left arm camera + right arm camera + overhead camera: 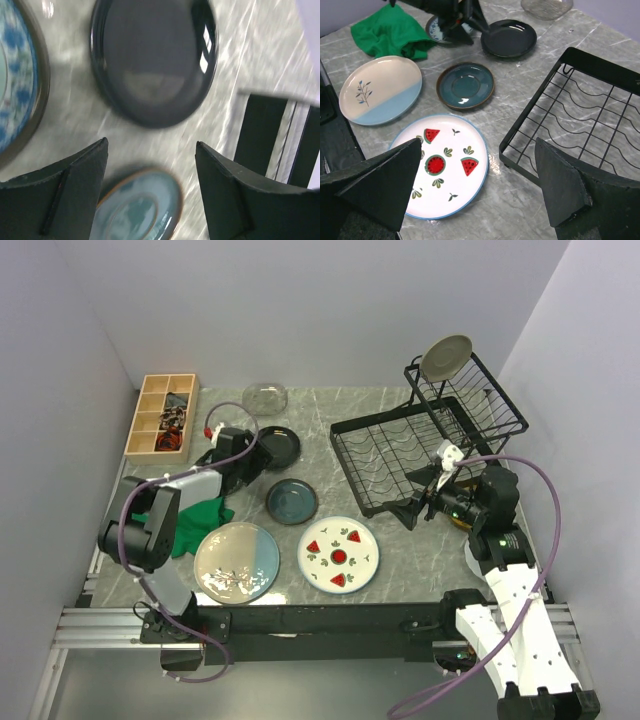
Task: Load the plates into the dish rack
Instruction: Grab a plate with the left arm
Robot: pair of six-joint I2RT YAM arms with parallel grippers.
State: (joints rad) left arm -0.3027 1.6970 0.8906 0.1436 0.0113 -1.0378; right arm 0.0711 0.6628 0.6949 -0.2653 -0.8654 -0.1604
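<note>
From above, the dish rack stands toward the far right corner of the counter, with one taupe plate propped in its upper basket. The black plate, slate-blue plate, watermelon plate and cream-and-blue plate lie flat to its left, not yet loaded.

The left wrist view is blurred. It shows the left gripper with its jaws apart and empty, above the counter between the black plate and the slate-blue plate. The likely risk is in pinching a glossy rim that lies flat: the fingers may skid off or shove one plate into its neighbour.

The right wrist view shows the right gripper spread wide and empty over the watermelon plate's edge, just beside the rack's near corner. A plate lifted from here could clip that wire frame.
</note>
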